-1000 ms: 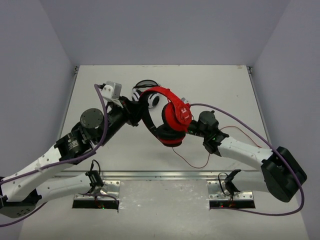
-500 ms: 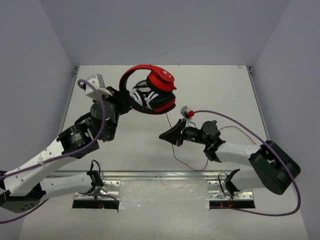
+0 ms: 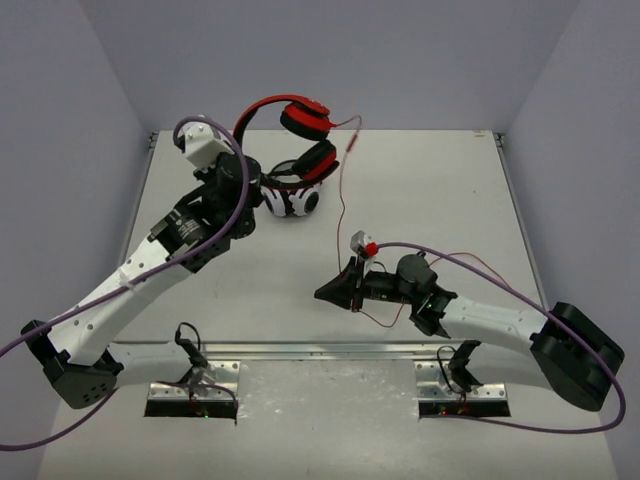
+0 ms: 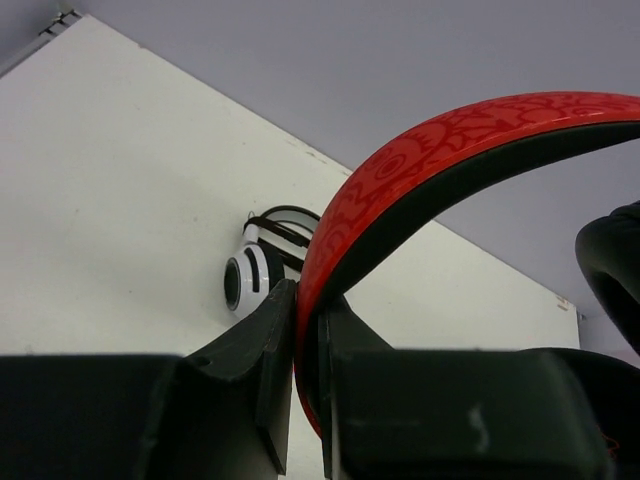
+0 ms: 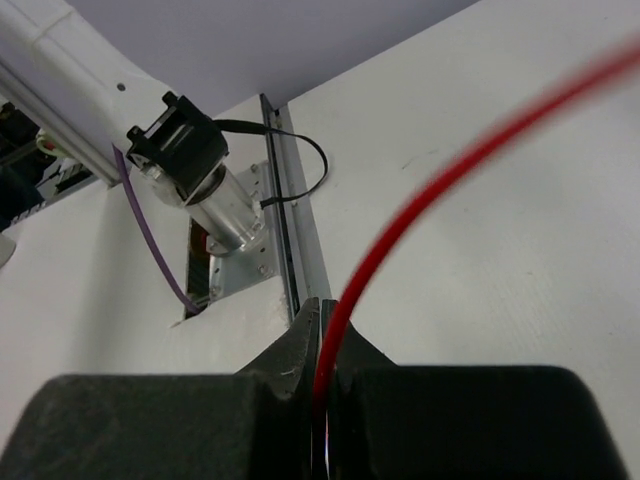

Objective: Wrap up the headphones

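Low in frame, the right pincer (image 3: 322, 292) is clamped on the thin red cable (image 3: 342, 200). Farther up, the left pincer (image 4: 308, 320) grips the headband (image 4: 450, 150), holding the headphones (image 3: 300, 118) over a white-and-black pair (image 3: 290, 200) on the desk (image 3: 450, 190). Winding seems about to begin: next, let go of the cable and grip it anew, to lead it round the headband, taut.

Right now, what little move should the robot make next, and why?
Probably the right gripper opens to let go of the thin red cable it pinches and grip it anew, to wind it around the red over-ear headphones, since the left gripper holds their headband aloft and the cable hangs unwound.
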